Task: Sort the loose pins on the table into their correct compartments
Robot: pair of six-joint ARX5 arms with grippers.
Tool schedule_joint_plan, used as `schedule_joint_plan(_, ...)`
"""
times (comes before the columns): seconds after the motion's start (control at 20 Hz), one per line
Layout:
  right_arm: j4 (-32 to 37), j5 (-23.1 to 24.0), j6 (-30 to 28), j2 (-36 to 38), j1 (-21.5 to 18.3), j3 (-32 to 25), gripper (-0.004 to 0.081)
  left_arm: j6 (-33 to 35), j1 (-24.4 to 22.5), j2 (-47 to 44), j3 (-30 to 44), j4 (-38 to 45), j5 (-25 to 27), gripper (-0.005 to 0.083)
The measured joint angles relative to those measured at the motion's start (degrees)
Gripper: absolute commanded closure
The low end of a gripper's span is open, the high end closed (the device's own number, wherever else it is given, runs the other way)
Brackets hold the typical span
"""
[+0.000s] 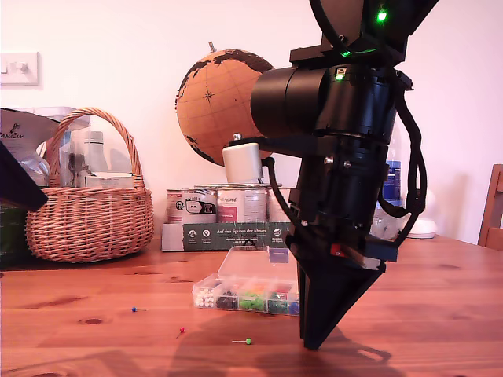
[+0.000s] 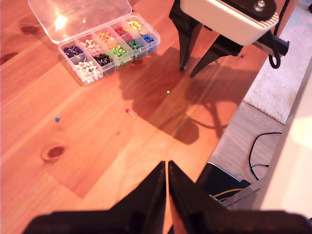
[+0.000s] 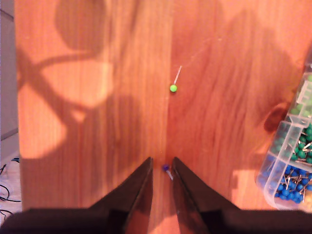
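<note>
**Pins scattered on a pine surface beside a clear sorting box**

The surface point(image 1: 94, 302) is reddish-brown knotty pine with visible plank seams and dark knots, set against a plain pale wall. Along its far edge stand a woven wicker basket point(image 1: 88, 212), a cork-coloured globe point(image 1: 214, 102) and a row of tins point(image 1: 228, 204).

A small clear plastic box point(image 2: 105, 44) lies with its hinged lid open flat; its compartments point(image 1: 251, 298) hold round-headed pins grouped by colour: white, black, purple, green, orange, red, yellow, blue.

Loose pins lie on the bare wood nearer the front edge than the box: a blue pin point(image 1: 134, 309), a red pin point(image 1: 181, 330) and a green pin point(image 3: 173, 87) with a thin metal shaft, each well apart from the others.

The second gripper point(image 3: 162, 168) reaches down to the surface, its tapered black jaws slightly apart with another blue pin point(image 3: 165, 167) between the tips. The first gripper point(image 2: 167, 168) hangs above the surface, jaws almost together and holding nothing.
</note>
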State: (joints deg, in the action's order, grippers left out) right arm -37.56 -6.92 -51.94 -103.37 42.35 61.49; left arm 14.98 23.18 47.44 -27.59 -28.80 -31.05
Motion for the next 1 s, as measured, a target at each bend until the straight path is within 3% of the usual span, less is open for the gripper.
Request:
schedule_joint_plan(0.3,0.1,0.4,-0.2,0.0,0.0,0.0,0.0777,-0.3,0.0,0.0,0.0,0.0,0.0,0.0797)
schedule_joint_plan(0.6,0.5,0.5,-0.1,-0.1,0.0,0.0,0.0779,-0.7,0.0,0.0,0.0,0.0,0.0,0.0797)
schedule_joint_plan(1.0,-3.2,1.4,5.7,-2.0,0.0,3.5,0.0779,-0.7,0.0,0.0,0.0,0.0,0.0,0.0797)
